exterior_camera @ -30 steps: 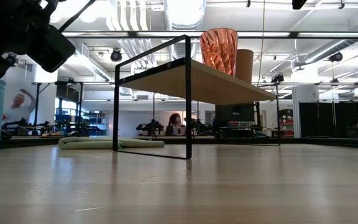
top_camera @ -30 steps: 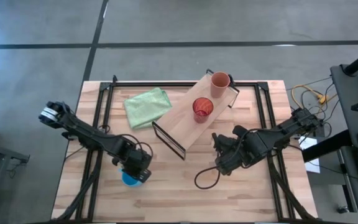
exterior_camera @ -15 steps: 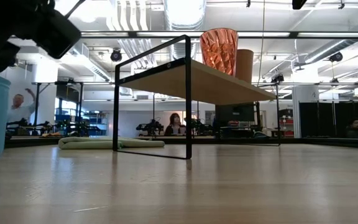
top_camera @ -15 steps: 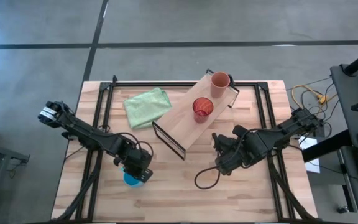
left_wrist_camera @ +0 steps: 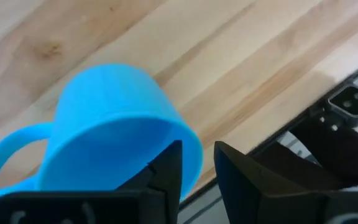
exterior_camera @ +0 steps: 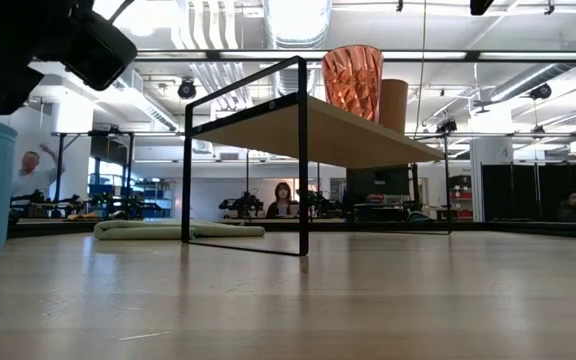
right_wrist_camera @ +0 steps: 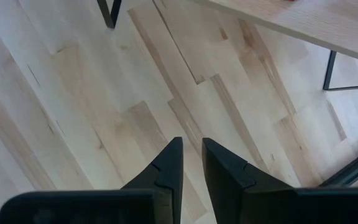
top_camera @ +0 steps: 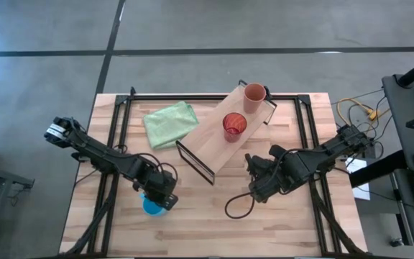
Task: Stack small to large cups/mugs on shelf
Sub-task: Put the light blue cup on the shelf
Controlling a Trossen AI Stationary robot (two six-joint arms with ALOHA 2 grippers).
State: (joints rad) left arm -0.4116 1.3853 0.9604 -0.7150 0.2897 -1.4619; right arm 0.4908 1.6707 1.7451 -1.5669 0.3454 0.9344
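Bright, even light from ceiling lamps (exterior_camera: 290, 18), glaring overhead; shadows stay soft, and the blue cup (left_wrist_camera: 114, 146) blurs beside the left gripper (left_wrist_camera: 196, 171).

Straight down from overhead onto the whole surface (top_camera: 279, 223); level from its top toward the shelf (exterior_camera: 318, 130), seen in both. Close from each wrist onto the wood.

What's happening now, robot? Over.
Left gripper pinching bright blue handled cup's rim. Right gripper nearly shut, empty. Red tumbler, orange-brown cup on wooden shelf.
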